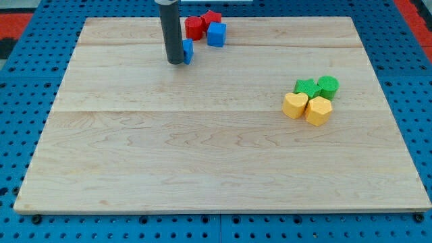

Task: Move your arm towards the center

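My dark rod comes down from the view's top, and my tip (176, 62) rests on the wooden board (202, 155) near its top edge, left of centre. A small blue block (188, 50) sits right against the rod's right side, partly hidden by it. Just to the right lie a red round block (194, 28), a red star block (212, 19) and a blue cube (216, 34), clustered together. At the view's right a green star block (307, 88), a green round block (328, 86), a yellow block (294, 104) and a yellow heart-like block (318, 111) form a tight group.
The board lies on a blue pegboard table (27, 81) that surrounds it on all sides. A red area (20, 17) shows at the view's top left corner.
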Controlling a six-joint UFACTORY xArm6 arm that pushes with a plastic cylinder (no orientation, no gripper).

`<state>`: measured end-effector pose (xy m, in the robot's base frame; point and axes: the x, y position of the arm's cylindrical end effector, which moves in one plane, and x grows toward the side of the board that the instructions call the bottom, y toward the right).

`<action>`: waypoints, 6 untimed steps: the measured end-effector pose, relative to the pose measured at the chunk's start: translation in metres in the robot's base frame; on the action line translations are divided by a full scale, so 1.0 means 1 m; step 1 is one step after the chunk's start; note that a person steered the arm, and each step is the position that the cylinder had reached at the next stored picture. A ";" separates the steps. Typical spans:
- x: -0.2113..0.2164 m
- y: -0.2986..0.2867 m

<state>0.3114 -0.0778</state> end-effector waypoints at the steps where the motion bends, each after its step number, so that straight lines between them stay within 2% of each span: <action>1: -0.016 0.004; 3: -0.051 0.030; 5: 0.027 0.043; 6: 0.033 0.051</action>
